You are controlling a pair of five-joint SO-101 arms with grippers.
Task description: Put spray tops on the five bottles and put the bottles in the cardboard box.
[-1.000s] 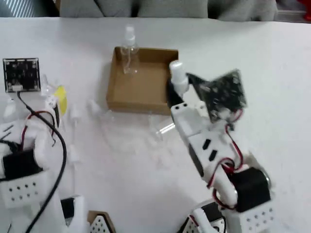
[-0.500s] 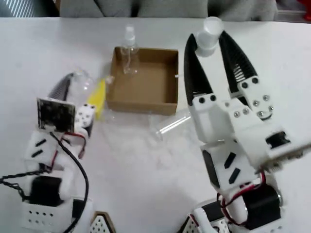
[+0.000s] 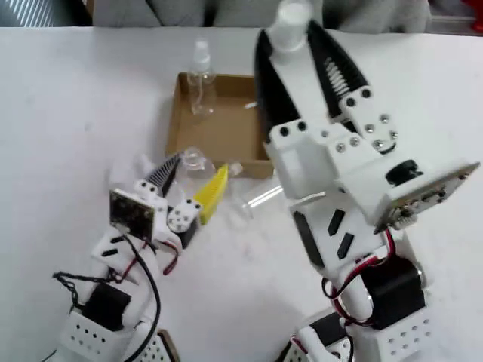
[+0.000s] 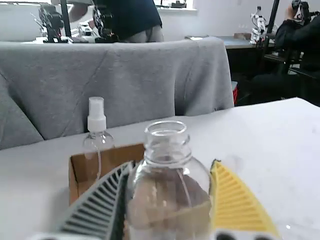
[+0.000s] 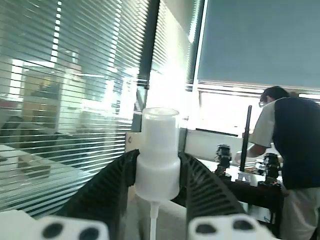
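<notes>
Gripping a spray top [image 3: 290, 15], our right end effector [image 3: 289, 34] hangs high near the cardboard box [image 3: 226, 124], while our left end effector [image 3: 201, 164] clamps an open bottle [image 4: 167, 170] upright just in front of it. We judge the dip tube [image 5: 151, 222] must enter the neck [image 4: 166, 137] squarely, both grips firm, before any twisting.

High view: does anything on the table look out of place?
Only a clear tube-like piece lying flat on the table just in front of the cardboard box; what it is, I cannot tell.
</notes>
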